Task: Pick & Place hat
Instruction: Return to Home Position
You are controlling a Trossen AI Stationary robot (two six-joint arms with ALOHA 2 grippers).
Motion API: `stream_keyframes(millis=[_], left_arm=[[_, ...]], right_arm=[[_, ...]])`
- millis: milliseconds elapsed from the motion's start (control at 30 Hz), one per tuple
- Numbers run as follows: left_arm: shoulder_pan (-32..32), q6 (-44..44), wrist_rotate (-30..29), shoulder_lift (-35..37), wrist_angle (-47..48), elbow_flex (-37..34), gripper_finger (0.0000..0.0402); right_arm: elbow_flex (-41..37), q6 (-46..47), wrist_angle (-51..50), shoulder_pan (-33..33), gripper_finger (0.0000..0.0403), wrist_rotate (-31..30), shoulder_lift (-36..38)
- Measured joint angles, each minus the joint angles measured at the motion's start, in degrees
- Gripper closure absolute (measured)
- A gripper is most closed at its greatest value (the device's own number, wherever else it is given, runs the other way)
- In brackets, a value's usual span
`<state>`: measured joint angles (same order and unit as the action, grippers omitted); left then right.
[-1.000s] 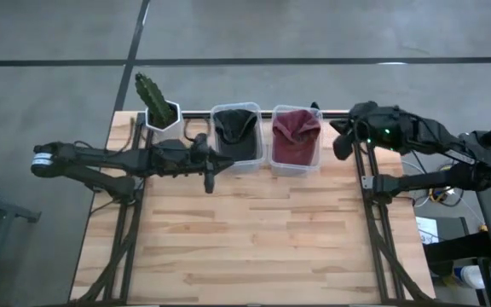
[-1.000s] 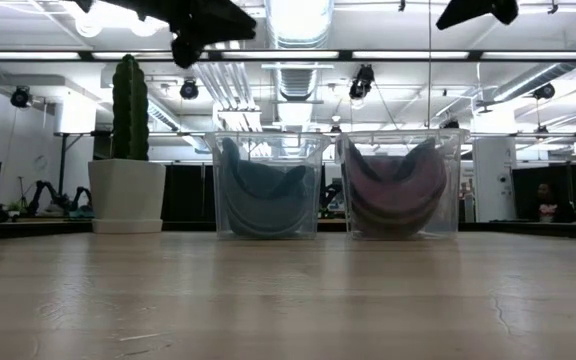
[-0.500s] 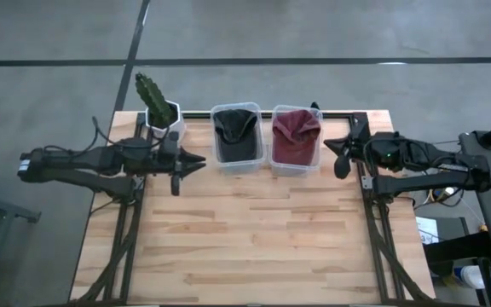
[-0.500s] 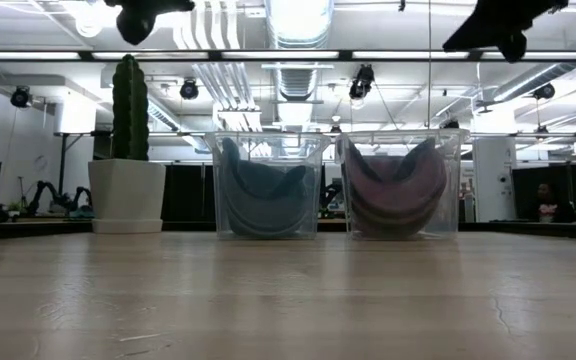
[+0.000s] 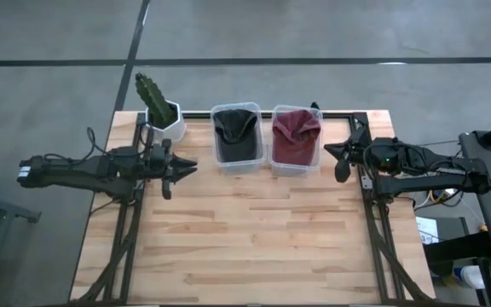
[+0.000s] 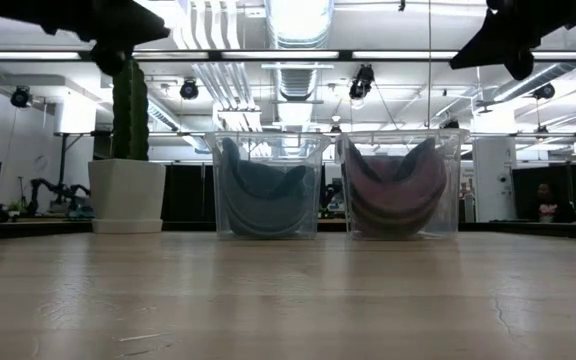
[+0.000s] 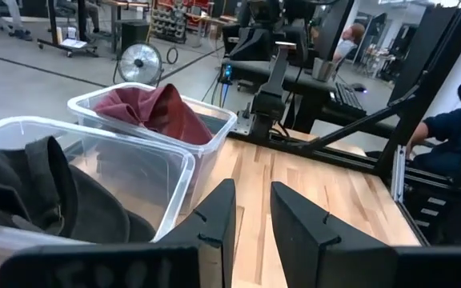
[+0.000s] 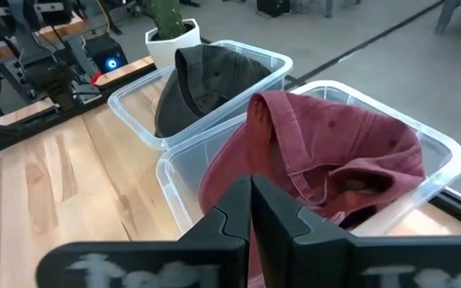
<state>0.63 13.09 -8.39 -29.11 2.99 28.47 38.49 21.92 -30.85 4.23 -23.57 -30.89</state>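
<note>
Two clear bins stand side by side at the table's far edge. A dark grey hat (image 5: 235, 130) lies crumpled in the left bin (image 5: 225, 162), and a red hat (image 5: 295, 130) in the right bin (image 5: 314, 166). My left gripper (image 5: 190, 162) hovers level at the table's left side, pointing toward the bins. Its fingers (image 7: 218, 220) stand a little apart with nothing between them. My right gripper (image 5: 329, 152) hovers at the table's right side beside the red hat's bin. It is shut and tilted slightly down toward the red hat (image 8: 326, 152).
A cactus in a white pot (image 5: 162, 115) stands at the far left corner, just behind my left gripper. Black frame rails (image 5: 369, 213) run along both sides of the table. Bare wood (image 5: 254, 239) stretches toward the near edge. A person's sleeve (image 7: 454, 136) shows beyond the table.
My left gripper has drawn back from beside the dark hat's bin toward the table's left edge, keeping its height and staying level. My right gripper has come down beside the red hat's bin and tipped closer to level. Both hats have stayed in their bins.
</note>
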Motion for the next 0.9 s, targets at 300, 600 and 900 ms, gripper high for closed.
stream_keyframes(millis=[300,600,900], left_arm=[[0.0,0.4,0.2,6.6,-3.8,-7.2,0.0328],[0.0,-1.0,1.9,11.4,-17.5,-17.1,0.0328],[0.0,-1.0,2.4,17.1,-19.0,-22.9,0.0328]], right_arm=[[-10.2,2.4,15.4,0.0,0.0394,-0.5,1.0],[-22.0,1.2,36.4,-0.3,0.0394,2.9,3.8],[-29.4,1.7,43.3,-0.3,0.0394,2.8,6.4]])
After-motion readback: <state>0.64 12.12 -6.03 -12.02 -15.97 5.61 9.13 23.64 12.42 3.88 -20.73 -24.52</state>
